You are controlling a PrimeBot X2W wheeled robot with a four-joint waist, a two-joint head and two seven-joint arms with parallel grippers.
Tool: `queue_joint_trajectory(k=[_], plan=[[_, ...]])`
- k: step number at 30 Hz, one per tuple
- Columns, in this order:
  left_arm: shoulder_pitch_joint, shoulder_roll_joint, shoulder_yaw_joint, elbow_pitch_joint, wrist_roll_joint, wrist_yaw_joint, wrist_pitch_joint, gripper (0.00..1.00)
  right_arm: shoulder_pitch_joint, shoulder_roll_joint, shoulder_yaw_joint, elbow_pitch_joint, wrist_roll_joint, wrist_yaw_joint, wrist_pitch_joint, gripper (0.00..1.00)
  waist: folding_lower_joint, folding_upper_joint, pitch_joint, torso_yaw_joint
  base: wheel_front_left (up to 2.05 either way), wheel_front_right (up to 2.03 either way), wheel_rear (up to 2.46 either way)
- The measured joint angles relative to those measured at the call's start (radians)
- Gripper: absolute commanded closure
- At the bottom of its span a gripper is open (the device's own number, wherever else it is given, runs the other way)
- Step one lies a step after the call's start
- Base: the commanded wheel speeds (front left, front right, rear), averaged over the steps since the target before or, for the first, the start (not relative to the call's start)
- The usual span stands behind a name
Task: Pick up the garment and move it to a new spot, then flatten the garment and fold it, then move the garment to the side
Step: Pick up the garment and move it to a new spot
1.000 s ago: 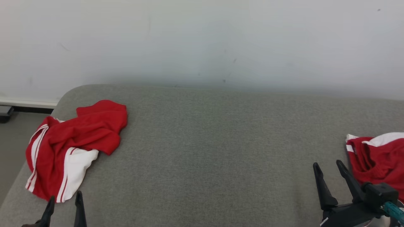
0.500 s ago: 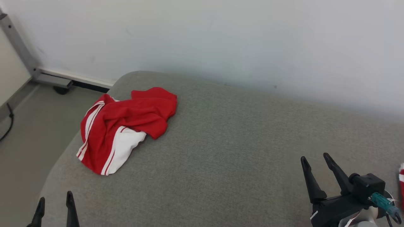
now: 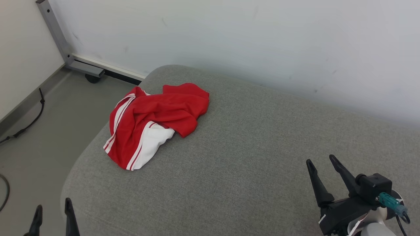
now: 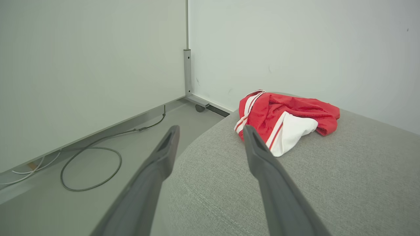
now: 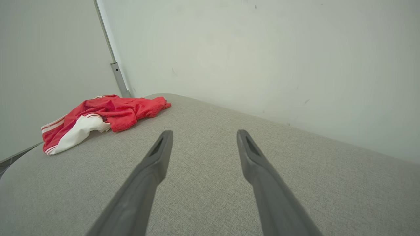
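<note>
At the lower left of the head view, the left gripper [image 3: 52,206] stands with its two dark fingers spread wide and nothing between them. Its wrist view shows one finger over the floor [image 3: 42,137] and the other over the rounded near-left corner of the grey cushion [image 3: 249,154]. It touches neither.

At the lower right, the right gripper [image 3: 320,160] is likewise fully spread and empty. It is poised above bare grey fabric with its fingertips pointing toward the back of the cushion.

The garment [image 3: 154,121] lies ahead of the left gripper, in a crumpled heap near the cushion's far-left corner. It is red, with thin white stripes along one edge and a white panel turned up at its near side. Its left edge reaches the cushion's rounded side. It is apart from the left gripper and well apart from the right one, and no finger touches it. In the right wrist view it sits far off to the left of the fingers.

Behind the cushion rises a pale wall [image 3: 249,36]. To the left, a grey metal post [image 3: 55,32] stands at an angle on a foot with a dark castor [image 3: 93,78]. A dark cable [image 4: 88,170] loops across the floor along the side wall.
</note>
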Motion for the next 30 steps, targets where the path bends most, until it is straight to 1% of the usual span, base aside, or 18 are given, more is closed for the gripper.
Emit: queue_joint_trajectory(k=[2,3,5,7,9,11,12,13,14,16,19,21,22,27,30], plan=[[-0.002,-0.001,-0.011,0.000,-0.002,-0.002,0.005,0.00,0.000,0.000,0.000,0.005,0.000,0.007,0.000,0.00,0.0000,0.0000,0.000,0.000,0.00,0.00,0.00],[-0.006,0.000,-0.019,0.001,-0.004,-0.009,0.014,0.00,0.000,0.001,0.000,0.007,0.000,0.007,0.000,0.00,0.0000,0.0000,0.000,0.000,0.00,0.00,0.00],[-0.043,0.012,-0.035,0.007,-0.021,-0.051,0.037,0.00,0.000,0.001,0.000,0.009,0.000,0.007,0.000,0.00,0.0000,0.0000,0.001,-0.001,0.00,0.00,0.00],[-0.130,0.049,-0.062,0.019,-0.022,-0.101,0.065,0.00,0.000,0.001,0.002,0.014,-0.001,0.007,0.000,0.00,0.0000,0.0000,0.002,-0.002,0.00,0.00,0.00],[-0.252,0.084,-0.064,0.040,-0.042,-0.151,0.094,0.00,0.001,-0.002,0.001,0.017,-0.001,0.007,0.000,0.00,0.0000,0.0000,0.004,-0.005,0.00,0.00,0.00],[-0.384,0.114,-0.071,0.093,-0.088,-0.207,0.148,0.00,0.001,-0.005,0.000,0.013,-0.006,0.007,0.000,0.00,0.0000,0.0000,0.008,-0.009,0.00,0.00,0.00],[-0.384,0.114,-0.071,0.093,-0.088,-0.207,0.148,0.00,0.001,-0.005,0.000,0.013,-0.006,0.007,0.000,0.00,0.0000,0.0000,0.008,-0.009,0.00,0.00,0.00],[-0.512,0.133,-0.077,0.162,-0.101,-0.250,0.192,0.00,0.004,-0.012,-0.001,0.010,-0.010,0.006,0.000,0.00,0.0000,0.0000,0.013,-0.016,0.00,0.00,0.00],[-0.575,0.134,-0.077,0.210,-0.133,-0.252,0.224,0.00,0.009,-0.016,-0.002,0.007,-0.010,0.003,0.001,0.00,0.0000,0.0000,0.016,-0.019,0.00,0.00,0.00],[-0.668,0.155,-0.099,0.298,-0.139,-0.253,0.284,0.00,0.024,-0.025,-0.003,0.001,-0.016,-0.002,0.003,0.00,0.0001,0.0000,0.022,-0.029,0.00,0.00,0.00],[-0.736,0.189,-0.094,0.411,-0.178,-0.256,0.361,0.00,0.041,-0.034,0.001,-0.011,-0.028,-0.003,0.019,0.00,0.0000,0.0000,0.029,-0.051,0.00,0.00,0.00],[-0.770,0.219,-0.095,0.485,-0.194,-0.256,0.410,0.00,0.043,-0.049,0.002,-0.030,-0.037,-0.006,0.028,0.00,0.0000,0.0000,0.036,-0.071,0.00,0.00,0.00],[-0.789,0.225,-0.093,0.514,-0.213,-0.256,0.435,0.00,0.043,-0.059,0.001,-0.042,-0.041,-0.010,0.032,0.00,0.0000,0.0000,0.040,-0.082,0.00,0.00,0.00],[-0.856,0.230,-0.108,0.618,-0.276,-0.256,0.530,0.00,0.042,-0.104,-0.013,-0.102,-0.057,-0.021,0.055,0.00,0.0001,0.0000,0.070,-0.139,0.00,0.00,0.00],[-0.864,0.268,-0.151,0.651,-0.309,-0.256,0.585,0.00,0.040,-0.132,-0.019,-0.142,-0.073,-0.029,0.073,0.00,0.0001,0.0001,0.093,-0.177,0.00,0.00,0.00]])
